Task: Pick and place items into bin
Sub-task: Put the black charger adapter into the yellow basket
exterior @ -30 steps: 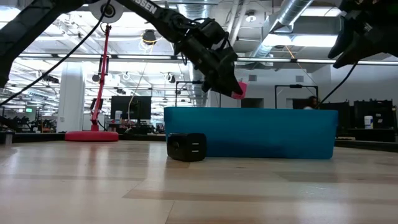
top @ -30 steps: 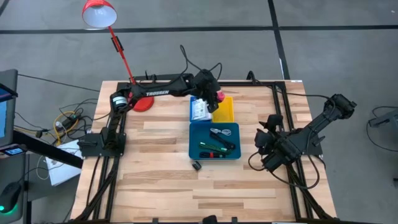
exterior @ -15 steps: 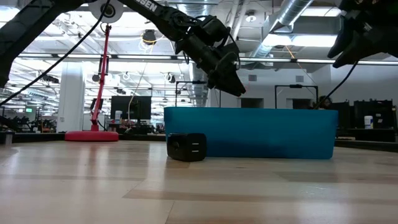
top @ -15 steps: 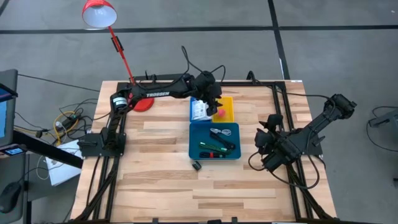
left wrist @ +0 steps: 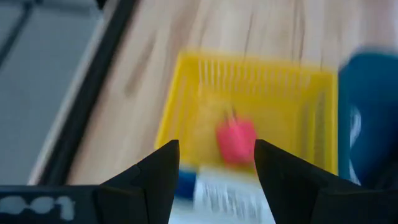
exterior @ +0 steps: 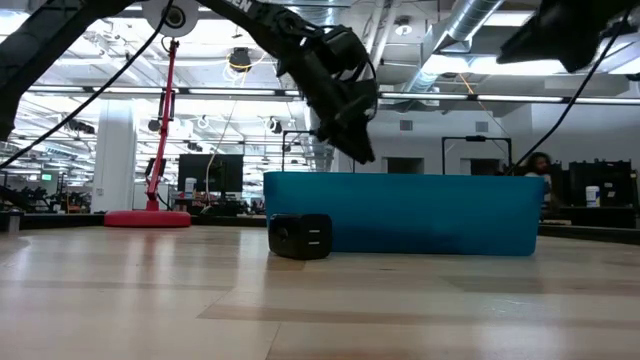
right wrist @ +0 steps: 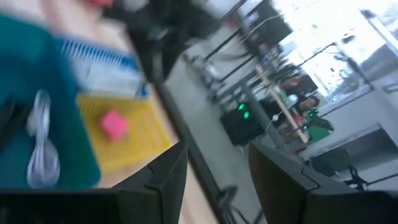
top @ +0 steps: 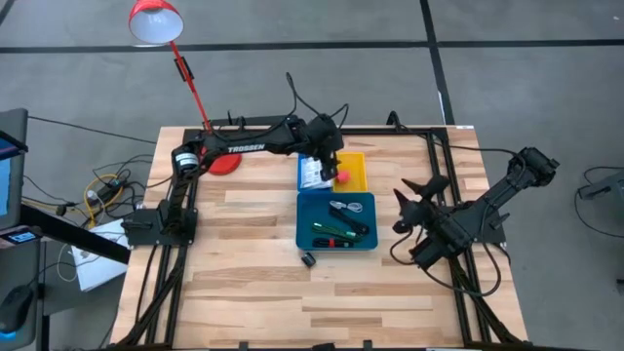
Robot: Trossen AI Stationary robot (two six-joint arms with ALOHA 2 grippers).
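Observation:
My left gripper (top: pixel 331 164) hangs open over the small trays at the table's far side, its fingers (left wrist: pixel 158 171) apart and empty. The pink-red block (top: pixel 343 176) lies in the yellow tray (top: pixel 357 161), also seen as the block (left wrist: pixel 236 140) in the left wrist view. White packets (top: pixel 312 174) lie in the small blue tray. The large teal tray (top: pixel 336 242) holds the cable (top: pixel 346 208) and some green and black items. A small black piece (top: pixel 308 259) rests on the wood by the teal tray's near left corner. My right gripper (top: pixel 414 195) is open, raised right of the teal tray.
A red lamp base (top: pixel 222 163) and its stem stand at the far left of the table. Black frame rails (top: pixel 444 175) run along the table's right and far sides. Bare wood (top: pixel 253 292) lies near and left of the trays.
My left gripper has opened and let the pink-red block fall into the yellow tray. My right gripper has risen and swung toward the far edge, fingers spread.

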